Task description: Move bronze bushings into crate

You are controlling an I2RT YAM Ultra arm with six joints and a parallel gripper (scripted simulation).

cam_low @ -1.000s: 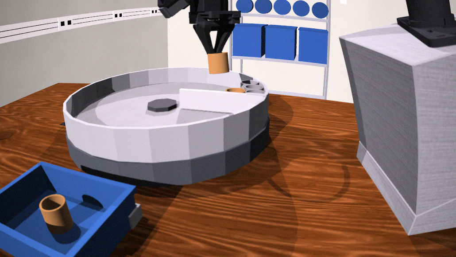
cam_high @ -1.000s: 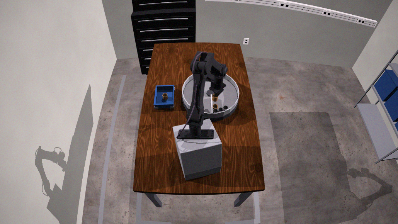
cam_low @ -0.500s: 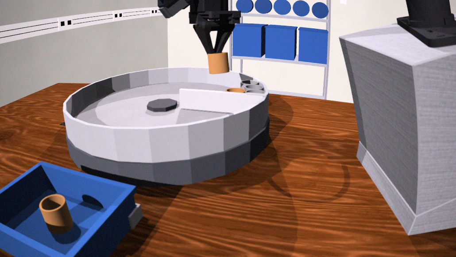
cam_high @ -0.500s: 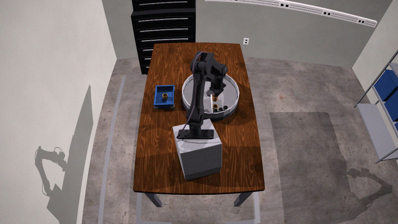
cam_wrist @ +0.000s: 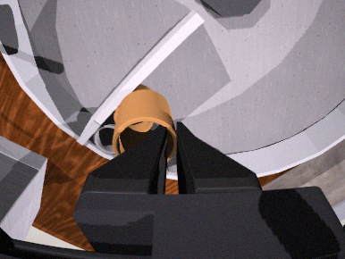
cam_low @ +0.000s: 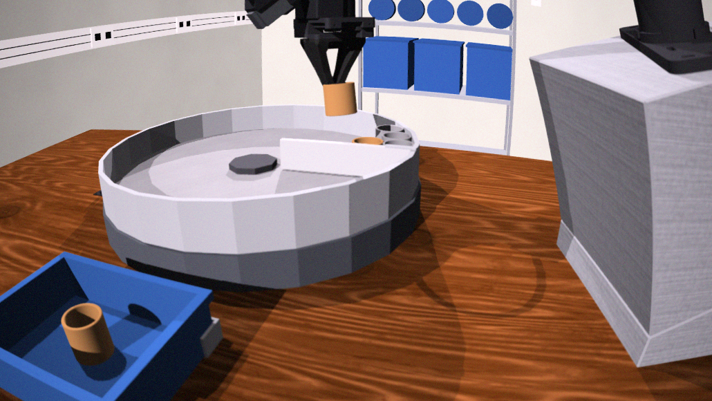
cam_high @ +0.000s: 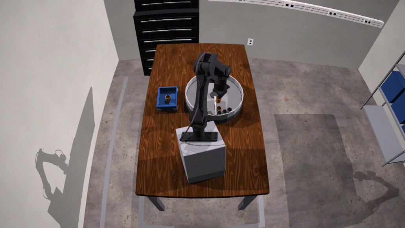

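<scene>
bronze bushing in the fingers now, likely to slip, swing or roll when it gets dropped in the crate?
The bronze bushing looks rigid: a short, smooth-walled tube. The gripper pinches only its top rim wall, so it may pivot or slip. Released into the crate, it could tip and roll, though the first bushing there stands nearly upright.

The top view looked steeply down from high above the near end of the table [cam_high: 170, 170], taking in the whole room. The exterior view sat low and close at the table's left, beside the crate [cam_low: 164, 299], facing right across the turntable [cam_low: 209, 219]. The wrist view looked down past the gripper [cam_wrist: 169, 150] onto the turntable, which all three views shared.
</scene>
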